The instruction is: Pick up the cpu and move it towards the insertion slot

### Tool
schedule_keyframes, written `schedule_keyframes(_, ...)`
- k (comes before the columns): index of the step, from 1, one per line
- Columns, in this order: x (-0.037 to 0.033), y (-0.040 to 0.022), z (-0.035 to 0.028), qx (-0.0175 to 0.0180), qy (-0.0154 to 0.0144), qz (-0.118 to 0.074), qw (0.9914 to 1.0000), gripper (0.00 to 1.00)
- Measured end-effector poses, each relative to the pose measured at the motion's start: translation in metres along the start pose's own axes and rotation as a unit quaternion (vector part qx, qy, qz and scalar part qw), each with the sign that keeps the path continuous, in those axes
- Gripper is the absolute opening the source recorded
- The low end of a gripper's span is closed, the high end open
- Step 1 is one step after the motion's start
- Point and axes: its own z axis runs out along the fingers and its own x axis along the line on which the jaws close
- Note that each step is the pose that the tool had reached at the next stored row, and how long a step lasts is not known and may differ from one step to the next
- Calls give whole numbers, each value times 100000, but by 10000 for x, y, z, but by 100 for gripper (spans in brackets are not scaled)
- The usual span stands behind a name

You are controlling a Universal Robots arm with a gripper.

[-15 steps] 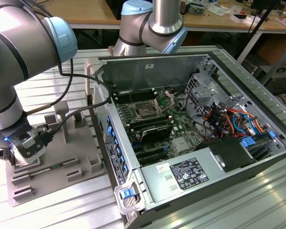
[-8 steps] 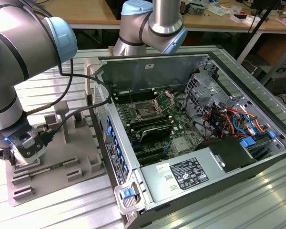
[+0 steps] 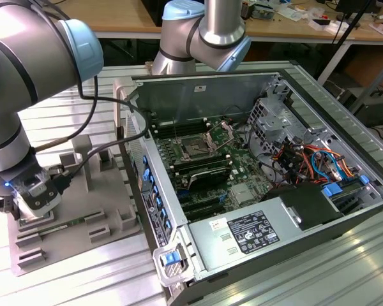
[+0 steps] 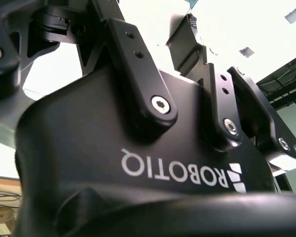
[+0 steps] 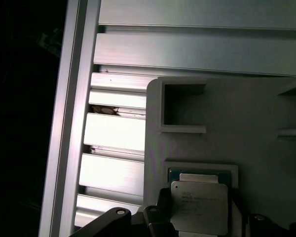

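Pickup is judged in hand: the cpu (image 5: pixel 200 207) is clamped by the pincer (image 3: pixel 32 207) over the grey tray (image 3: pixel 83 204), and a clear lift toward the insertion slot (image 3: pixel 195 148), at three o'clock in the exterior view, is called for.

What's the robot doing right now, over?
Gripper low over the grey tray, right at the cpu. Cpu apparently in its tray pocket. Insertion slot far off inside the open computer case; case wall stands between.
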Motion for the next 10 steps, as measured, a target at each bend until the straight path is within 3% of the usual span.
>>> schedule_keyframes(10, 0, 3, -63, -4, -4, 1, 100000, 55)
